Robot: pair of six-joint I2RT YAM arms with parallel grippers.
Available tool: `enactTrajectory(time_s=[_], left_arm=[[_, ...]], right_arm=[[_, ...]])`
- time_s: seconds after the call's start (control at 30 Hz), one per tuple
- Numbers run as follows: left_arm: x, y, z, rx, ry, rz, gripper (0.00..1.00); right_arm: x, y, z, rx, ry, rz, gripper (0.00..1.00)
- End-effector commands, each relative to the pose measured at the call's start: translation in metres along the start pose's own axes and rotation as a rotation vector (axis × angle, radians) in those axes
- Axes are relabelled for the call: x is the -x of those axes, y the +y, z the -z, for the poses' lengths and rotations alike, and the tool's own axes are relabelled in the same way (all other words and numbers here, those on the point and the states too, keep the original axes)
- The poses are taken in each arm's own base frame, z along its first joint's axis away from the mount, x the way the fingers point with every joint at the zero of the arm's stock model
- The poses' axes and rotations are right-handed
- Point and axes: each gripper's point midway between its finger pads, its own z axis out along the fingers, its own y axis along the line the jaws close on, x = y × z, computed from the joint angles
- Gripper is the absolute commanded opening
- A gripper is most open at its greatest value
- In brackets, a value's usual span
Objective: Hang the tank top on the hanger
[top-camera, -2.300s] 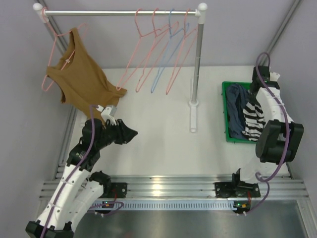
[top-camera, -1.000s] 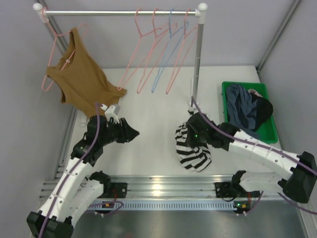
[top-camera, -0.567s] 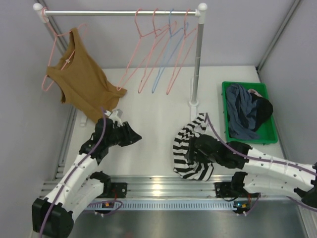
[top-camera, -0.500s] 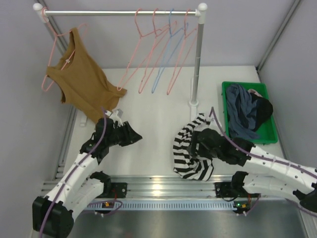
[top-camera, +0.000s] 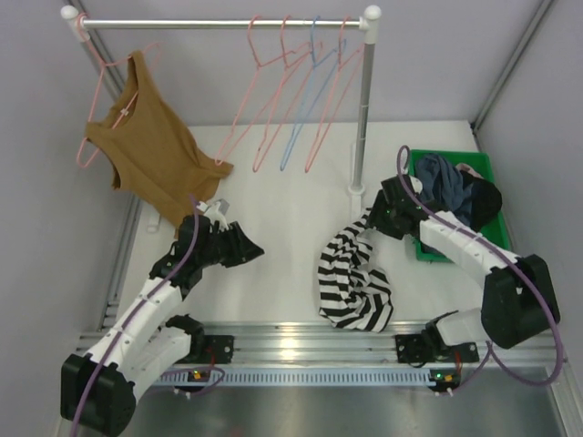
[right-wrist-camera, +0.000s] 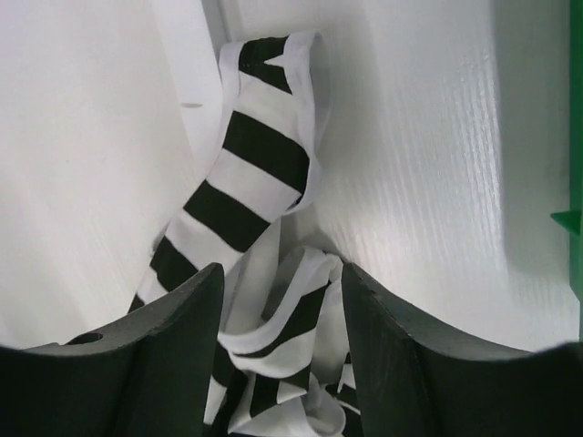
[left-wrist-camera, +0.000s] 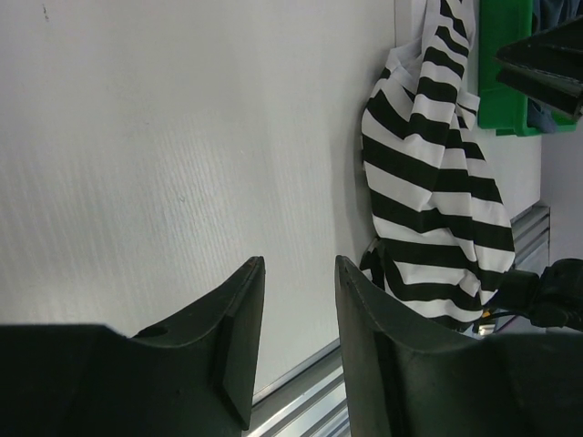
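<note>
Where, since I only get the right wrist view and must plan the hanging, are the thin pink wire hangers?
Observer: Three bare thin pink wire hangers hang from the metal rail over the table's far side, with one light blue wire hanger among them.
Operator: Is the left arm free?
Observer: Yes, the left arm's fingers stand apart, holding nothing, above the white table.

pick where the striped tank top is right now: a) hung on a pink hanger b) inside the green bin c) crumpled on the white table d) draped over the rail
c, the striped tank top lies in a loose heap on the white table, to the left of the green bin and well below the rail.
</note>
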Motion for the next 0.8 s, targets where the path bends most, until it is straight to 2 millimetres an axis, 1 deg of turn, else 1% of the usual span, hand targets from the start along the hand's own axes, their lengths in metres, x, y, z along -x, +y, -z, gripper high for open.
enactTrajectory(time_s=[0.0,0.07,0.13,0.17,0.23,0.27,0.3,0.37,0.4,0.47,0.5,0.53,0.57,0.6,0.63,0.7,0.73,0.77], left_arm=[[0.006,-0.011,0.001,-0.049,-0.022,-0.039,0.42],[0.006,-0.011,0.001,-0.05,-0.023,-0.04,0.42],[0.006,-0.011,0.002,-0.05,-0.023,-0.043,0.42],[0.006,-0.012,0.002,-0.052,-0.021,-0.046,0.42],[0.005,-0.012,0.002,-0.052,-0.014,-0.044,0.42],[0.005,-0.012,0.003,-0.054,-0.016,-0.046,0.41],[0.006,-0.013,0.003,-0.055,-0.017,-0.05,0.41],[0.006,-0.013,0.004,-0.053,-0.017,-0.052,0.41],[0.007,-0.013,0.004,-0.054,-0.018,-0.053,0.41],[0.006,-0.013,0.004,-0.052,-0.018,-0.052,0.41],[0.007,-0.014,0.004,-0.052,-0.019,-0.051,0.41],[0.007,-0.014,0.004,-0.054,-0.02,-0.052,0.41],[0.008,-0.015,0.004,-0.055,-0.021,-0.053,0.41],[0.008,-0.015,0.005,-0.058,-0.022,-0.054,0.41],[0.009,-0.016,0.005,-0.059,-0.023,-0.055,0.41],[0.011,-0.019,0.005,-0.068,-0.027,-0.052,0.41],[0.012,-0.021,0.006,-0.077,-0.032,-0.055,0.41],[0.013,-0.025,0.007,-0.089,-0.033,-0.057,0.41]], right_arm=[[0.028,0.02,-0.02,0.052,-0.047,0.005,0.51],[0.029,0.015,-0.028,0.03,-0.052,0.002,0.49],[0.036,0.011,-0.036,0.012,-0.087,-0.006,0.46],[0.033,0.007,-0.043,-0.002,-0.079,-0.003,0.45],[0.031,0.007,-0.055,0.006,-0.066,0.0,0.39],[0.032,0.008,-0.057,0.008,-0.074,0.0,0.37],[0.034,0.008,-0.058,0.008,-0.084,0.001,0.32],[0.044,0.011,-0.055,0.025,-0.132,-0.001,0.27],[0.045,0.01,-0.055,0.02,-0.136,-0.002,0.26],[0.053,0.013,-0.052,0.024,-0.155,0.013,0.16],[0.054,0.013,-0.052,0.021,-0.153,0.018,0.06],[0.061,0.016,-0.046,0.029,-0.166,0.027,0.02],[0.061,0.016,-0.042,0.025,-0.162,0.032,0.0],[0.065,0.018,-0.037,0.036,-0.171,0.03,0.0],[0.072,0.023,-0.024,0.063,-0.197,0.025,0.0],[0.077,0.029,-0.007,0.094,-0.208,0.022,0.0],[0.086,0.038,0.013,0.139,-0.243,0.019,0.0],[0.089,0.044,0.024,0.168,-0.252,0.02,0.0]])
